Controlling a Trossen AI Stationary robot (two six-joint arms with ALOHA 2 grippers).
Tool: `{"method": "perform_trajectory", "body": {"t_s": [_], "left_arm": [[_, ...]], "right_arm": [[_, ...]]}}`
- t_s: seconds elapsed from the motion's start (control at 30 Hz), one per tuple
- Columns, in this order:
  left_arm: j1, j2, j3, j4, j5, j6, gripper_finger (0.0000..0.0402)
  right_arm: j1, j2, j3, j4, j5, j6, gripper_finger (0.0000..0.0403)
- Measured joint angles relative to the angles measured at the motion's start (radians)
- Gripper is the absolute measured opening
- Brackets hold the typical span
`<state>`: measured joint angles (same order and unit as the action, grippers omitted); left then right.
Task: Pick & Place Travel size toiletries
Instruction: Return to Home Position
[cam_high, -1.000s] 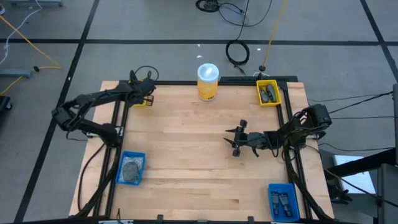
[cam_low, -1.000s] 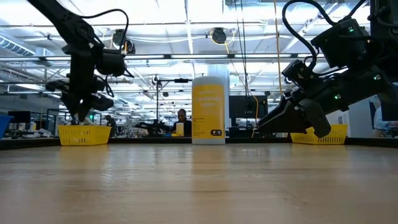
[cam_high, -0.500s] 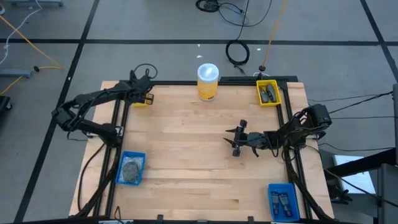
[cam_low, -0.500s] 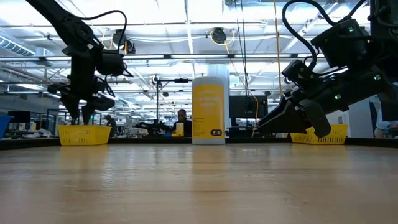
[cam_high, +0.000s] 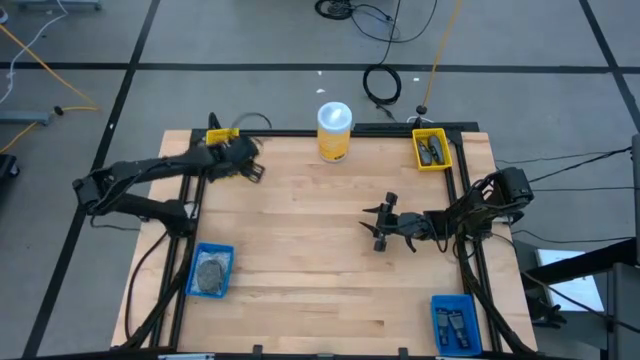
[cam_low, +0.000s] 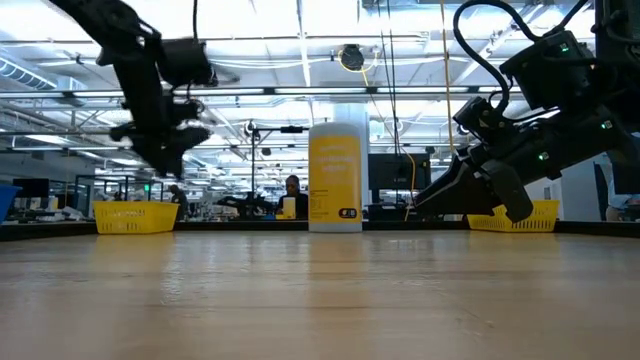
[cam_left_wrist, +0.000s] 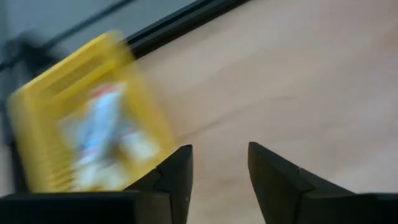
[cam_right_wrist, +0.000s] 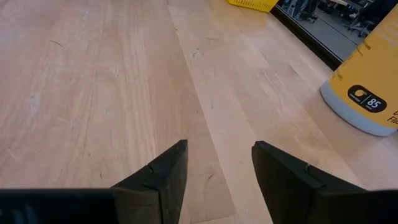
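The toiletries lie sorted in bins. White tubes with coloured ends (cam_left_wrist: 99, 134) fill the yellow bin (cam_high: 220, 135) at the far left corner. Dark grey pieces (cam_high: 432, 150) sit in the yellow bin at the far right. Wrapped dark discs (cam_high: 210, 270) rest in the blue bin near left, and more items (cam_high: 455, 325) in the blue bin near right. My left gripper (cam_high: 252, 168) (cam_left_wrist: 219, 163) hovers open and empty over bare wood, just right of the tube bin. My right gripper (cam_high: 372, 228) (cam_right_wrist: 219, 168) is open and empty above the table's middle right.
A big yellow canister with a white lid (cam_high: 334, 130) stands at the far edge's middle (cam_right_wrist: 367, 93). The black frame rail (cam_high: 455, 200) runs along the table's sides. Bare wood (cam_high: 300, 260) spreads between the four corner bins.
My left gripper has left the yellow tube bin at the far left corner, rising and swinging right and toward the near edge over bare wood, moving fast enough to blur. My right arm has kept still.
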<state>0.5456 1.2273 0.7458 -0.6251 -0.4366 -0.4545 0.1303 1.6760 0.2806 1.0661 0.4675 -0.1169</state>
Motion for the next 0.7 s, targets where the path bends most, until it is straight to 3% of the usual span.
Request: {"method": "perform_trajectory", "body": {"t_s": [0.2, 0.37, 0.53, 0.7], "left_arm": [[-0.327, 0.002, -0.134, 0.452, -0.004, 0.076, 0.0119], [-0.502, 0.044, -0.248, 0.824, -0.001, 0.090, 0.0107], [-0.597, 0.077, -0.289, 0.993, 0.000, 0.128, 0.0108], [-0.634, 0.117, -0.294, 1.075, -0.015, 0.198, 0.0108]], "right_arm": [[0.003, 0.000, 0.000, -0.003, -0.022, 0.021, 0.0171], [0.001, -0.072, -0.001, -0.013, -0.238, 0.051, 0.0171], [0.000, -0.284, -0.069, -0.046, -0.429, 0.056, 0.0171], [-0.011, -0.594, -0.213, -0.067, -0.472, 0.091, 0.0171]]}}
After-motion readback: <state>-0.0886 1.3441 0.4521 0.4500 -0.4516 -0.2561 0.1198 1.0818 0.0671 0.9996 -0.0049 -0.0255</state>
